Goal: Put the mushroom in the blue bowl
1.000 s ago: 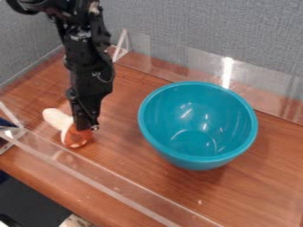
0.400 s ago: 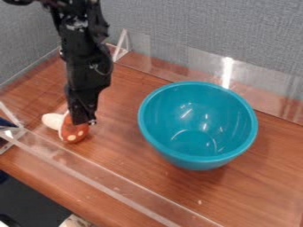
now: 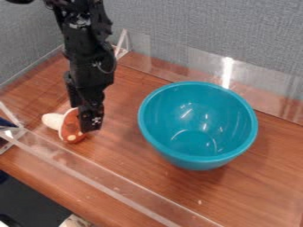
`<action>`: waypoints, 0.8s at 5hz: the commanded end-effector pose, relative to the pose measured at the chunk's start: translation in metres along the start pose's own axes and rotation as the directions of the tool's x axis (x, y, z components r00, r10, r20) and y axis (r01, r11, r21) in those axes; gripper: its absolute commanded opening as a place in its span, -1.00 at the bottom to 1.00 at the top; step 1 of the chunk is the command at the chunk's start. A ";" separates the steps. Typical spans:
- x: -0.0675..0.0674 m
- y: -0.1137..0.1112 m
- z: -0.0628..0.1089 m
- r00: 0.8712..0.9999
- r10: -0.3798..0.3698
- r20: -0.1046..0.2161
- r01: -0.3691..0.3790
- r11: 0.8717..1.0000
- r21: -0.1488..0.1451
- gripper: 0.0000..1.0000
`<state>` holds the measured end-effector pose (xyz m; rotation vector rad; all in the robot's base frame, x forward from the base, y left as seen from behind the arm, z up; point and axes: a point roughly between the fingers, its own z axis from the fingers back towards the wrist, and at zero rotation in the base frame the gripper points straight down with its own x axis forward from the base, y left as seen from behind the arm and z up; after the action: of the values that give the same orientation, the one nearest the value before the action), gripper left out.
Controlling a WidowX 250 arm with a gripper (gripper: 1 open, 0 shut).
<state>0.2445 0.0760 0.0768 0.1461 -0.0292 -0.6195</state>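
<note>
The mushroom (image 3: 67,128) lies on its side on the wooden table at the left, cream stem pointing left and orange-red cap toward the right. My gripper (image 3: 88,121) points straight down just right of it, jaws spread open, with the left finger right beside the cap. I cannot tell whether it touches the cap. Nothing is gripped. The blue bowl (image 3: 178,111), teal, deep and holding nothing, stands upright to the right of the gripper, a short gap away.
A brown wooden table (image 3: 142,177) carries everything. A low clear plastic barrier (image 3: 106,182) runs along the front edge and another clear panel (image 3: 236,75) stands at the back. A grey wall closes off the rear.
The gripper's jaws have spread from shut to open. The mushroom now lies a little further left and up in the view. The arm has barely moved.
</note>
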 end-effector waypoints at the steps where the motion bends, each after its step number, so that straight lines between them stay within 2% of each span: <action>1: 0.005 0.005 0.004 1.000 -0.013 0.029 0.012 0.999 0.034 1.00; 4: 0.002 0.003 -0.021 1.000 -0.020 0.004 0.020 1.000 0.024 1.00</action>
<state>0.2486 0.0786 0.0520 0.1590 -0.0276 -0.6476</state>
